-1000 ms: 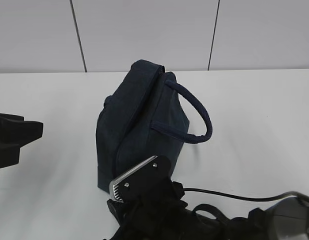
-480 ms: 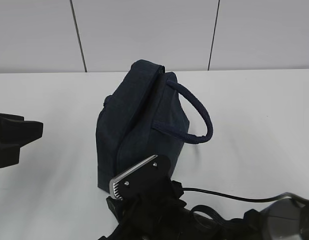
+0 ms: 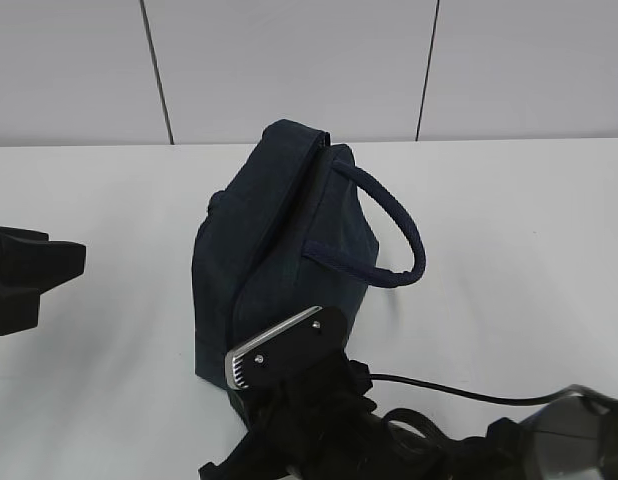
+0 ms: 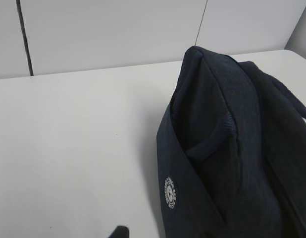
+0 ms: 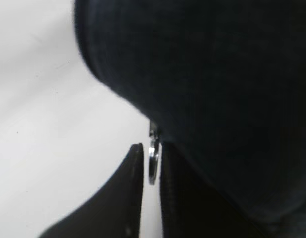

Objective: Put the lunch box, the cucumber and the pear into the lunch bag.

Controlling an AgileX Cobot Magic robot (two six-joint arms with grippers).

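Note:
The dark navy lunch bag (image 3: pixel 279 250) stands on the white table (image 3: pixel 509 230), its top closed and a loop handle (image 3: pixel 399 235) hanging to the right. It also fills the right part of the left wrist view (image 4: pixel 232 148) and the right wrist view (image 5: pixel 217 74). My right gripper (image 5: pixel 152 148) is at the bag's near lower end (image 3: pixel 254 390), jaws closed to a thin slit on the zipper's silver ring pull (image 5: pixel 153 161). My left gripper (image 3: pixel 59 288) hangs open and empty to the left of the bag. The lunch box, cucumber and pear are out of view.
A black cable (image 3: pixel 449 390) runs along the table from my right arm at the front. A white panelled wall (image 3: pixel 289 60) stands behind the table. One left fingertip (image 4: pixel 121 232) shows at the bottom of the left wrist view, near the bag's white round logo (image 4: pixel 170 192).
My right gripper has barely moved at the bag's near end. The handle has moved a little. The left gripper has not moved.

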